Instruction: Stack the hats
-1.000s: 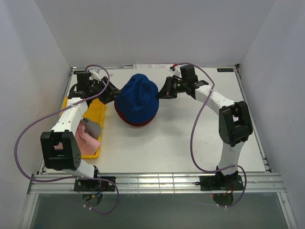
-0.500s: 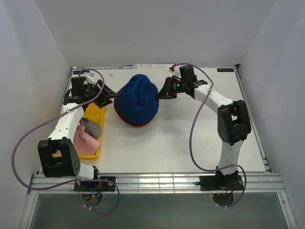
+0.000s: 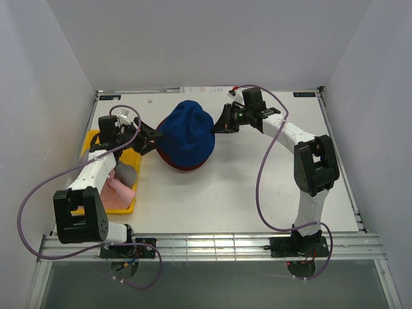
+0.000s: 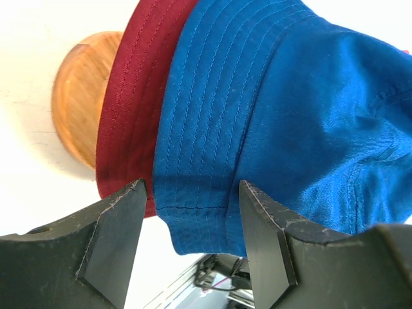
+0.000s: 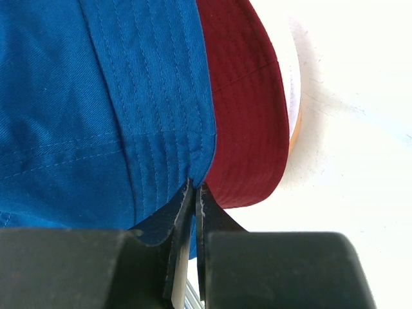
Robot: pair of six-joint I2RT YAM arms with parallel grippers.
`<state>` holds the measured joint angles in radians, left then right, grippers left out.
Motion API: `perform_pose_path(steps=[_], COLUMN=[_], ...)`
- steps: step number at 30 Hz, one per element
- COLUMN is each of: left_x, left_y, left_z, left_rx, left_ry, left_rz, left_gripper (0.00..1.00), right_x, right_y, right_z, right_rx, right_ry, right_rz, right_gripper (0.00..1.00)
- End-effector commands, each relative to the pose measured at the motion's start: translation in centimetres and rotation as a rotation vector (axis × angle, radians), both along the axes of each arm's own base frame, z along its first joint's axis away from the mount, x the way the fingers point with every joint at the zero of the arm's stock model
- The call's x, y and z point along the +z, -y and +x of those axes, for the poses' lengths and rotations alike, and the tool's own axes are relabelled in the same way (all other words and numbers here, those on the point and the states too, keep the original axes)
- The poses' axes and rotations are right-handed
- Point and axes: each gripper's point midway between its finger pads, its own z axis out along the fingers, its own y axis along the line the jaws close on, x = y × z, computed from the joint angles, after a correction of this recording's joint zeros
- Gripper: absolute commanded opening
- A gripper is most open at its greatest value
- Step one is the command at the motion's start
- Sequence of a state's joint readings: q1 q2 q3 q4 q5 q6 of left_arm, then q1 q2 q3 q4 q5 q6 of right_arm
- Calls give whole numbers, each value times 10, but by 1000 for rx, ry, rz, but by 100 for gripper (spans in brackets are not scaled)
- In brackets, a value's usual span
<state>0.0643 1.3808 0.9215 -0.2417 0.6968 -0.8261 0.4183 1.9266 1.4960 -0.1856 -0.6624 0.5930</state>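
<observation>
I see the blue hat (image 3: 187, 131) sitting over the dark red hat (image 3: 183, 165) on the wooden stand (image 4: 76, 103), toward the counter's (image 3: 244, 193) far side. My right pincer (image 5: 195, 190) pinches the blue brim; my left pincer (image 4: 191, 187) stands open at the left brim.

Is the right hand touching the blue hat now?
Touching. The right wrist view shows the right hand shut, pinching the brim edge of the blue hat with no gap.

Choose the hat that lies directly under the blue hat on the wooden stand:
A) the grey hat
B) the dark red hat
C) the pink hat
B: the dark red hat shows its brim beneath the blue hat, over the wooden stand.
</observation>
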Motion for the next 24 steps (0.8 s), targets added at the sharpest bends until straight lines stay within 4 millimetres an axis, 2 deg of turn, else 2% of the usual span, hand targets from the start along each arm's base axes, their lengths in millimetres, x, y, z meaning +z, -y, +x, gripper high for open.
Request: perform_pose_path(steps=[1, 7, 24], left_x=[24, 19, 27], left_y=[5, 3, -2], left_z=[-2, -2, 7], left_rx=[-14, 15, 13], left_ry=[83, 95, 170], left_rz=[-69, -87, -49], left_gripper=[69, 68, 64], right_x=[16, 15, 10], right_y=[3, 3, 3], right_z=[4, 3, 3], right_rx=[1, 1, 3], right_ry=[55, 51, 40], right_rz=[4, 2, -1], right_gripper=[8, 8, 8])
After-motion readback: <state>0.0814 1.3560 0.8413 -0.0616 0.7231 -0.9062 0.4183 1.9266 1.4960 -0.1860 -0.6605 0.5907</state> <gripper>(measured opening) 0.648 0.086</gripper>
